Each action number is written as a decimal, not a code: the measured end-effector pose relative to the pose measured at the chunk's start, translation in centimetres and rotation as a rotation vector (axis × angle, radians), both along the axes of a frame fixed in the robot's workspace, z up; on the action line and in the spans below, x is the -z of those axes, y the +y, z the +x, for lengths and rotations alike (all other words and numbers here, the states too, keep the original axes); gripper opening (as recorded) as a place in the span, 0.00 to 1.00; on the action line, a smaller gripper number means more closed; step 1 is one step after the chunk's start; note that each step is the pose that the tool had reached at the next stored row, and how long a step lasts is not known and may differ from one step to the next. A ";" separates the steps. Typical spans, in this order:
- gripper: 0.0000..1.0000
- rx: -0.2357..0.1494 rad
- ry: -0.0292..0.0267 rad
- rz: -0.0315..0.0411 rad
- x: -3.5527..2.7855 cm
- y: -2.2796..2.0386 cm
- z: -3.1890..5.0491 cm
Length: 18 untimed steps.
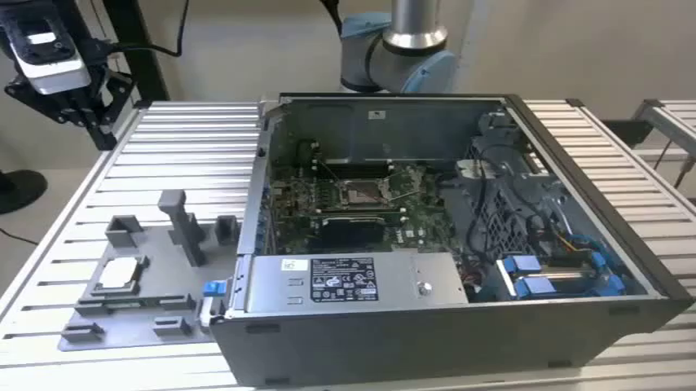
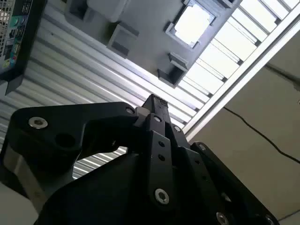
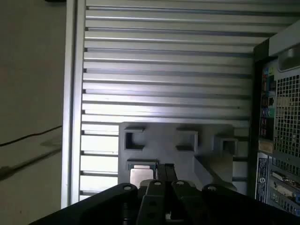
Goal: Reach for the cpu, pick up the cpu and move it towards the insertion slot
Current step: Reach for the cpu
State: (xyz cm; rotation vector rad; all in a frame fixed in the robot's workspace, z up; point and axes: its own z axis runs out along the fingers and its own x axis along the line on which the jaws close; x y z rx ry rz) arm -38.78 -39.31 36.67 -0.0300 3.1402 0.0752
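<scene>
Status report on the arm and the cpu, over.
Hand shut, empty, raised clear of the grey fixture. Cpu lying flat in that fixture, untouched. Insertion slot exposed inside the open computer case. Nothing seen blocking.

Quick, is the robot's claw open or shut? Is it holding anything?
Gripper: shut, holding nothing. The cpu lies on the grey holder.

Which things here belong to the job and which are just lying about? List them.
Job: cpu, insertion slot, gripper.
Lying about: grey posts, power supply, blue connectors, slatted table.
</scene>
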 end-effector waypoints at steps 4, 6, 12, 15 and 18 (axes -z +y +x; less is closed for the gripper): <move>0.00 0.000 0.0000 0.0003 0.00 0.00 0.00; 0.00 0.000 0.0000 0.0004 0.00 0.00 0.00; 0.00 0.000 0.0000 0.0006 0.00 0.00 -0.01; 0.00 0.000 0.0001 0.0005 0.04 -0.07 -0.25; 0.00 0.000 -0.0001 0.0007 0.13 -0.49 -0.81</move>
